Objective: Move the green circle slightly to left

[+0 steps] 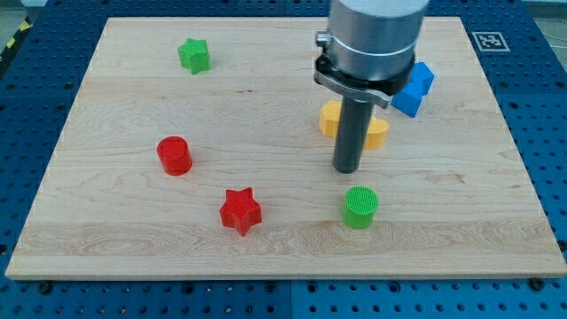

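Observation:
The green circle (361, 206) is a short green cylinder at the lower middle-right of the wooden board (106, 239). My tip (345, 169) stands on the board just above it and slightly to its left, a small gap apart, not touching. The dark rod rises from the tip to the grey arm head at the view's top. A yellow block (378, 131) lies right behind the rod and is partly hidden by it.
A red star (240, 211) lies left of the green circle. A red cylinder (174, 155) is further left. A green star (193, 55) is at the upper left. A blue block (414, 89) sits at the upper right, partly hidden by the arm.

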